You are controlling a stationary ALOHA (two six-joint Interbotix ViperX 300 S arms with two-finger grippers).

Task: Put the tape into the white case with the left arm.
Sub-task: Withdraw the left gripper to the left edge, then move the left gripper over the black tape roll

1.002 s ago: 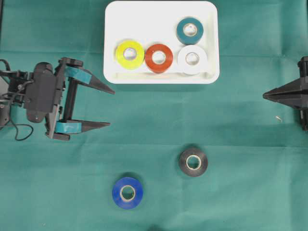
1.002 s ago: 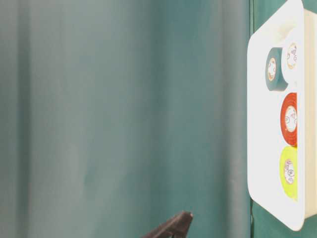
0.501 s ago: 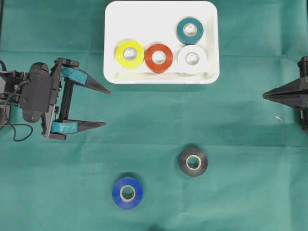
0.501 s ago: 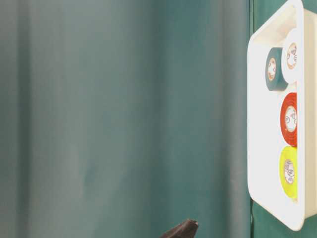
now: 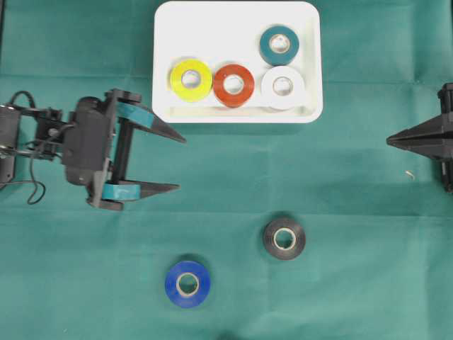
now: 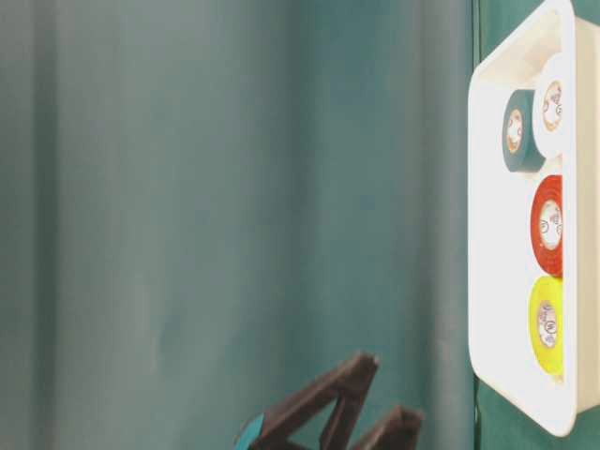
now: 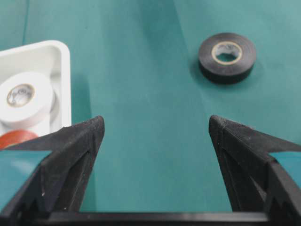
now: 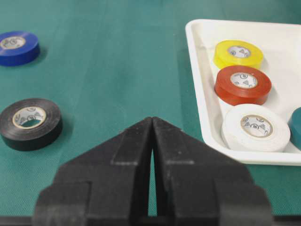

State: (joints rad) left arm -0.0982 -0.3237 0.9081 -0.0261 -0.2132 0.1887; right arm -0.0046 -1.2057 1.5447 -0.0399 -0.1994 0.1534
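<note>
Because a roll of tape is a light, stiff ring with a smooth rim, we judge that it will take a firm pinch without damage, best applied across its outer wall, or with one finger dropped into the core. In the overhead view the black tape lies flat on the green cloth at about four o'clock from the left gripper, well apart from it; the blue tape lies at about five o'clock, also well apart. The left gripper's jaws stand wide apart and hold nothing, and in the left wrist view the black roll sits ahead, nearer the right-hand finger than the left. The white case lies at about one o'clock from that gripper and holds the yellow roll, red roll, white roll and teal roll; its upper left part is bare. Nothing lies between gripper and either loose roll. The right gripper, jaws pressed together, waits at the right edge, clear of the path.
</note>
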